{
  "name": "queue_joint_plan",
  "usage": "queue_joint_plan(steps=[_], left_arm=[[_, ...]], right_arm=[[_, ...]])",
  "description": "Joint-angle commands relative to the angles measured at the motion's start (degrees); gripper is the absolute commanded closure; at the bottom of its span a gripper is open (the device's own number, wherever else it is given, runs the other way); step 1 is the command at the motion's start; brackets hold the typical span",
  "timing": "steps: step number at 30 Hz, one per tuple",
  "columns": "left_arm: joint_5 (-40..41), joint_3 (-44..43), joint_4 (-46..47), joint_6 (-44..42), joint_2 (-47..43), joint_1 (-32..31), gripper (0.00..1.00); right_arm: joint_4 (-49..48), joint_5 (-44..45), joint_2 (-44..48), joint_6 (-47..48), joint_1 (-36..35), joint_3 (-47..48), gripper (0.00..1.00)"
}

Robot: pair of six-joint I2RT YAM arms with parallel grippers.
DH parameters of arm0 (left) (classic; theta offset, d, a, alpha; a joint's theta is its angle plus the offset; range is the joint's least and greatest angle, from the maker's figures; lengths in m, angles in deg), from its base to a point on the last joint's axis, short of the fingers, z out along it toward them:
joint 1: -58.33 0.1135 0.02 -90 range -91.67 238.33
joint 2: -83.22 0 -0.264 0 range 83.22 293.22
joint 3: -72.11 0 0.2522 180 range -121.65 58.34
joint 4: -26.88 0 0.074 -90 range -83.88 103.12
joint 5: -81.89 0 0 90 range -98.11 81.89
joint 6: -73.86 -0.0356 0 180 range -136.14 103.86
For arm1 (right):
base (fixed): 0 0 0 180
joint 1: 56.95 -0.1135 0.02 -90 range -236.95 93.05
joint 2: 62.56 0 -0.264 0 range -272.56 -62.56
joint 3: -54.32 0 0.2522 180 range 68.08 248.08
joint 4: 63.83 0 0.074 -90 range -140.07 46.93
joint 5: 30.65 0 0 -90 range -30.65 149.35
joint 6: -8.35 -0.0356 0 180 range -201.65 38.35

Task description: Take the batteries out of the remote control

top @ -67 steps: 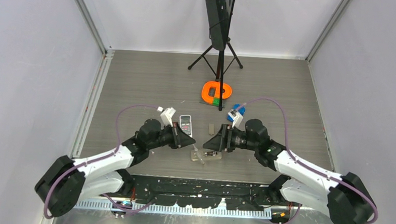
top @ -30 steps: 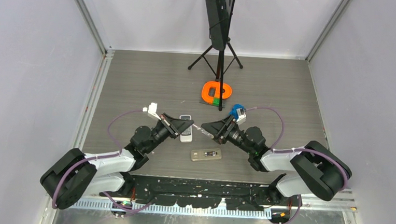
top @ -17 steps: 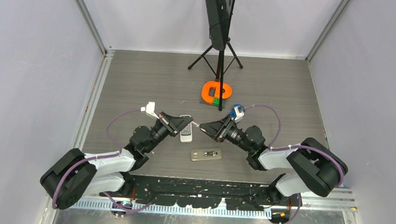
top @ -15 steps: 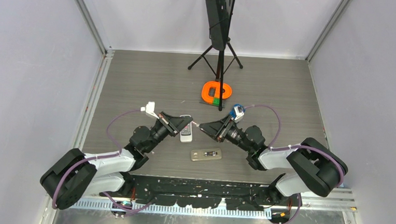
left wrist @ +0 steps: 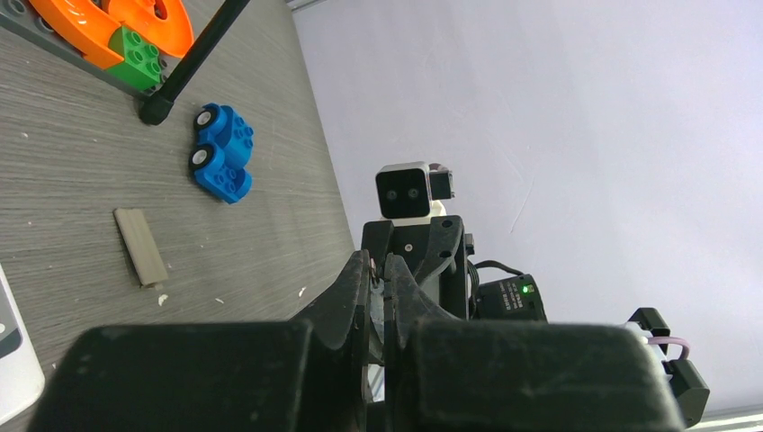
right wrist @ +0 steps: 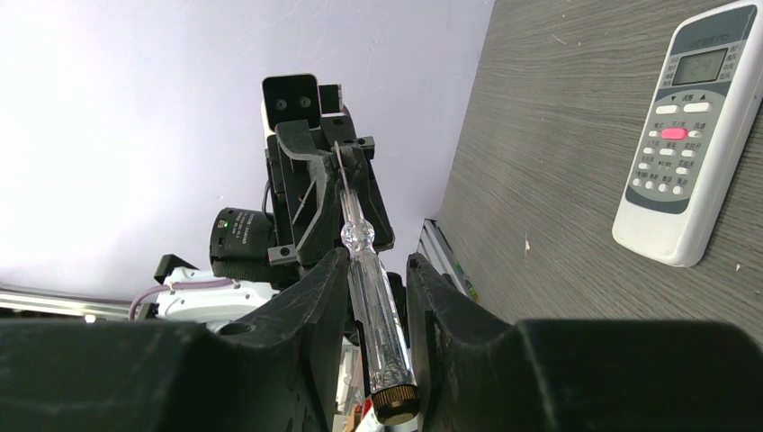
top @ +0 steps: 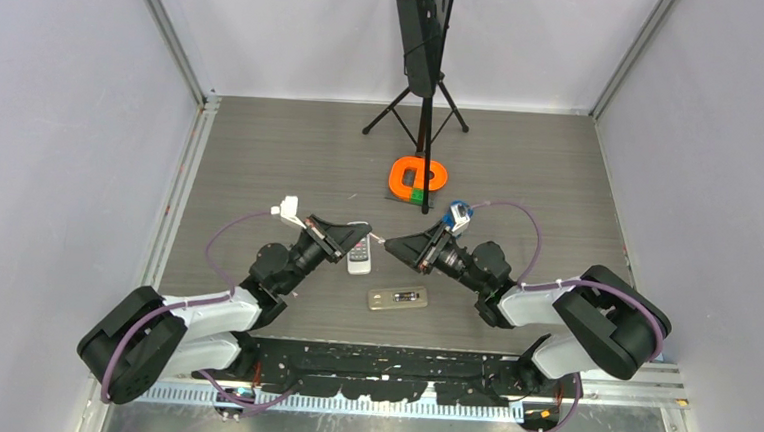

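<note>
Right gripper point(right wrist: 378, 261): fingers closing on the clear handle of a screwdriver point(right wrist: 376, 315).
Left gripper point(left wrist: 376, 270): faces the right one, fingers drawn to a slit on the screwdriver's metal tip.
White remote point(right wrist: 688, 135): face-up on the table point(top: 292, 150), under the meeting grippers.
Remote control point(top: 398, 299): back-up, nearer the arm bases, apart from both grippers.
Batteries point(top: 409, 298): dark shapes in its open bay, too small to count.

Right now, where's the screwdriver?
Right wrist view: the screwdriver lies between the fingers of the right gripper, its tip in the left gripper.
</note>
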Motion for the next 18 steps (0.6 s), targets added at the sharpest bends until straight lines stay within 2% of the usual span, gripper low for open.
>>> queue_joint_plan(steps=[1,7,11,15,18], left_arm=[[-0.7,0.2,2.1,-1.0,-0.5,0.0,1.00],[-0.5,0.5,2.2,-0.7,-0.4,0.0,1.00],[-0.4,0.5,2.2,-0.6,-0.2,0.1,1.00],[0.5,1.1,2.2,-0.6,-0.2,0.1,1.00],[0.6,1.6,2.0,-0.7,-0.8,0.1,1.00]], right_arm=[[-2.6,0.2,1.0,0.7,-0.3,2.2,0.66],[-2.2,1.1,1.6,1.3,-0.3,2.4,0.66],[-3.4,0.5,1.4,1.0,-0.3,2.9,0.77],[-3.3,0.2,2.1,0.7,-0.3,3.1,0.80],[-2.0,0.2,3.1,1.3,-0.3,3.0,0.87]])
